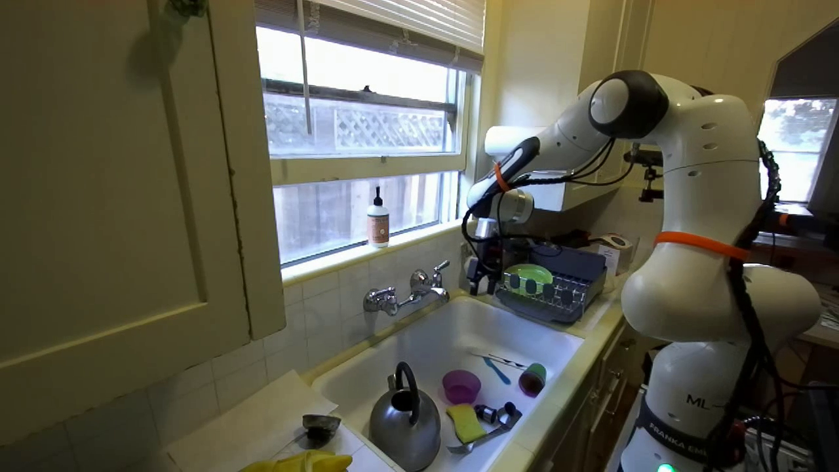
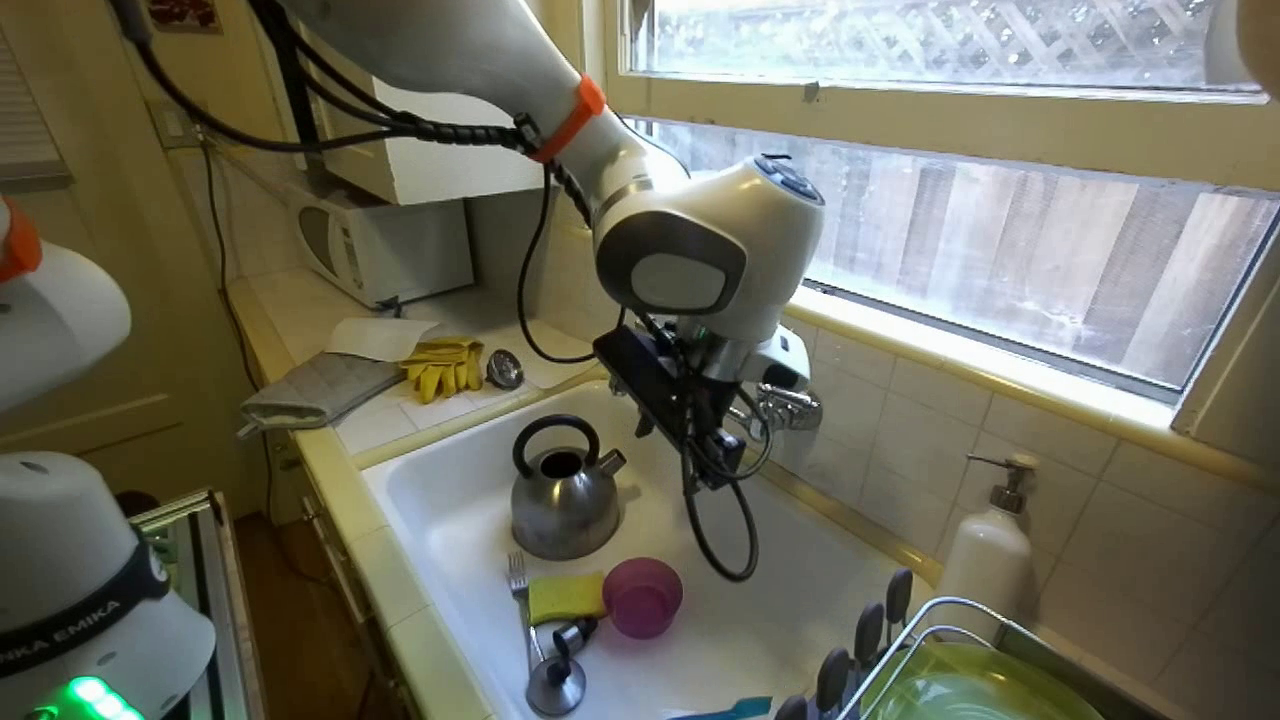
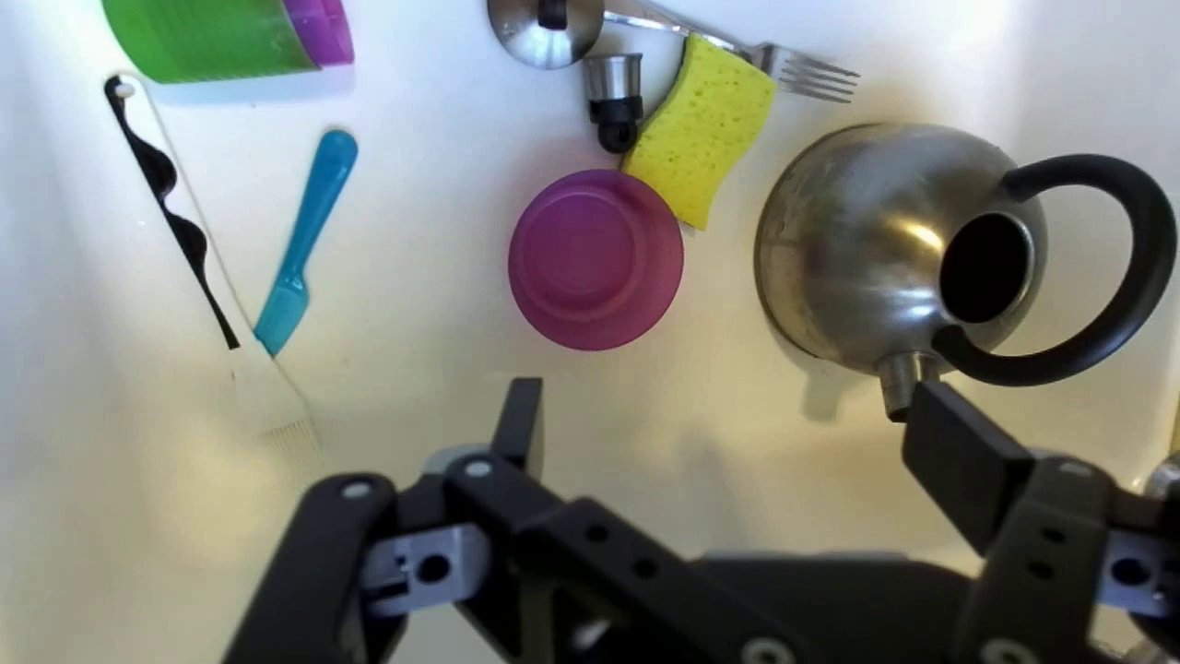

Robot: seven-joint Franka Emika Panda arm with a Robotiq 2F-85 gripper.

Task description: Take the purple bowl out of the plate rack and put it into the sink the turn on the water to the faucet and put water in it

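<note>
The purple bowl sits upright in the white sink, seen also in an exterior view. In the wrist view the bowl is beyond the left fingertip, apart from it, and looks empty. My gripper is open with nothing between its fingers, above the sink. In an exterior view the gripper hangs near the wall, in front of the rack. The chrome faucet is on the tiled wall; the arm partly hides the faucet in an exterior view. The plate rack holds a green plate.
A steel kettle stands in the sink beside the bowl. A yellow sponge, fork, blue knife and green cup lie around it. A soap bottle stands near the rack. Yellow gloves lie on the counter.
</note>
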